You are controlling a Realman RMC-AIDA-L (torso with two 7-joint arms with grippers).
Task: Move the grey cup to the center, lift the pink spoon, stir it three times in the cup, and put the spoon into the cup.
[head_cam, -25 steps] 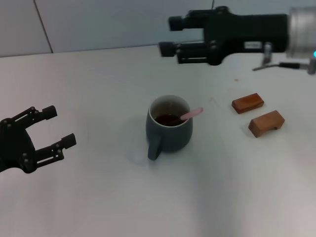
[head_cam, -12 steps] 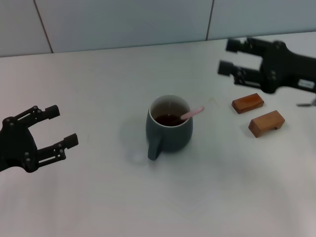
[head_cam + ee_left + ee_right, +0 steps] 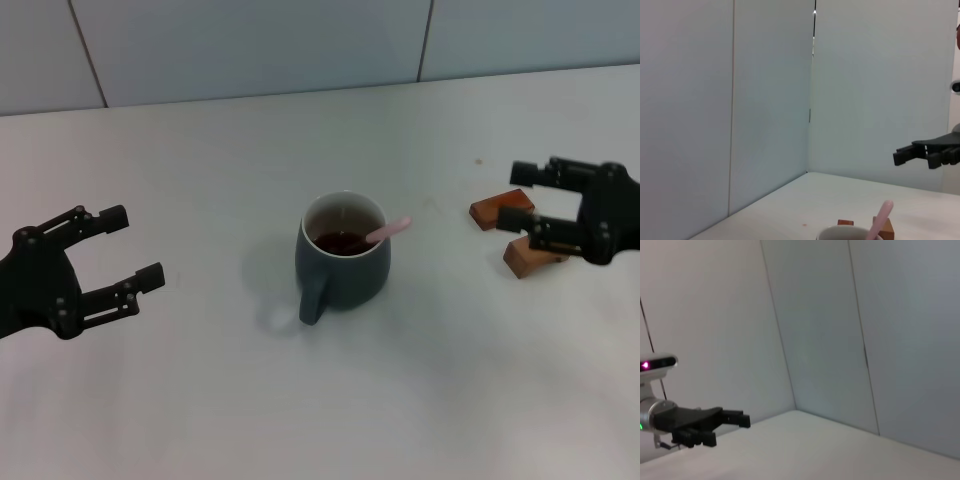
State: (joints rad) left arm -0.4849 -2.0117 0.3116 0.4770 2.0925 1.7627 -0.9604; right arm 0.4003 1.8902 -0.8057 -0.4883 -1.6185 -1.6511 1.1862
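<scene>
Blue-grey and holding dark brown liquid, the grey cup (image 3: pixel 342 258) stands between the two grippers with the pink spoon (image 3: pixel 388 230) inside it, handle leaning on the rim toward the right gripper (image 3: pixel 518 199). That gripper hovers spread and empty over two wooden blocks (image 3: pixel 502 209). The left gripper (image 3: pixel 132 246) hangs apart and empty, well off the cup's other side.

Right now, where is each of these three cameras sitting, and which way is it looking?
Head view: from the robot's head, down at the table; grey cup holding the pink spoon, both grippers open: left gripper, right gripper.
Left wrist view: low, sideways across the table to the wall; shows the far right gripper.
Right wrist view: toward the wall; shows the far left gripper.
Head and left wrist views share cup, spoon, wooden blocks.
</scene>
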